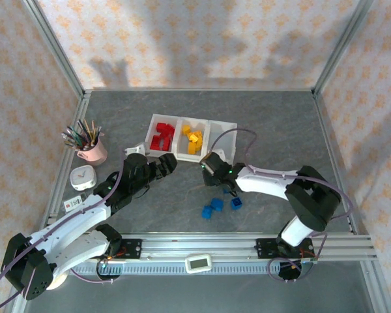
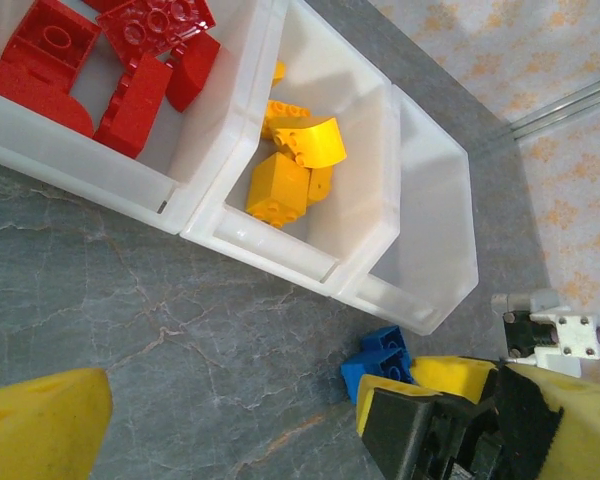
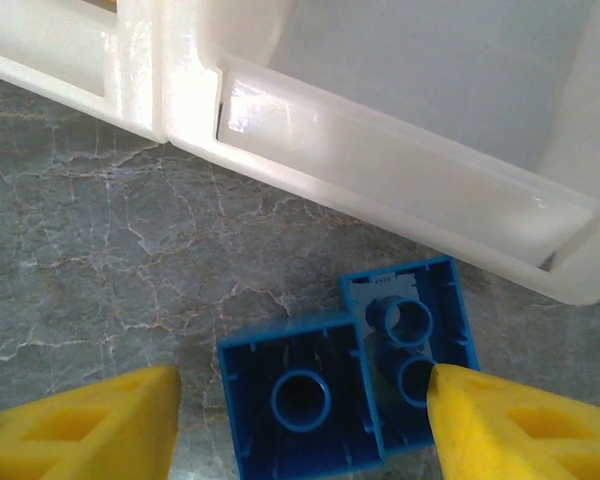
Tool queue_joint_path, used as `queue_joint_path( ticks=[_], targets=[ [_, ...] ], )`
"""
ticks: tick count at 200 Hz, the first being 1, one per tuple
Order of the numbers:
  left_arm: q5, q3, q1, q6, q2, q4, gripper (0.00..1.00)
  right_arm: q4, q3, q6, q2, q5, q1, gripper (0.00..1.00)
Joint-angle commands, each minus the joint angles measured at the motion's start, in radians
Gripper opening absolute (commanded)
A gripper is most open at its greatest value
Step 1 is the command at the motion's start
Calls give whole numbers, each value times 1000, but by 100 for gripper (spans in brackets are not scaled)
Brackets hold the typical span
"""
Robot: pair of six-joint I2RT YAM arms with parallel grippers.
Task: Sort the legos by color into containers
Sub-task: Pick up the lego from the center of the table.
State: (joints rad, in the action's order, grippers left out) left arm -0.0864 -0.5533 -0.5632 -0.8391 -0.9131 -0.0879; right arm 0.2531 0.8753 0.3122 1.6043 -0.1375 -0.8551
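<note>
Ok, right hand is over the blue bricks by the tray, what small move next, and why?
Probably lower the open right hand and close on the larger blue brick, lying upside down between its fingers. The smaller blue brick touches it, so centring on the larger one first may help. The empty compartment is just beyond.

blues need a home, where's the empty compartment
Top view: the tray's rightmost compartment, beside the one holding yellow legos, just beyond the right gripper.
</note>
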Motion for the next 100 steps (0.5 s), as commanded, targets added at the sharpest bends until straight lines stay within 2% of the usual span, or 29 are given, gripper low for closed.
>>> queue_joint_path(
  ticks=[1,27,100],
  targets=[
    [36,3,-9,-5,13,-9,99,-14,44,-15,24,-7,-10,62],
    [43,3,-9,-5,13,-18,99,-9,70,-14,49,-11,-25,54],
    [48,7,-9,-4,19,-26,99,7,104,2,111,-42,-28,44]
  ],
)
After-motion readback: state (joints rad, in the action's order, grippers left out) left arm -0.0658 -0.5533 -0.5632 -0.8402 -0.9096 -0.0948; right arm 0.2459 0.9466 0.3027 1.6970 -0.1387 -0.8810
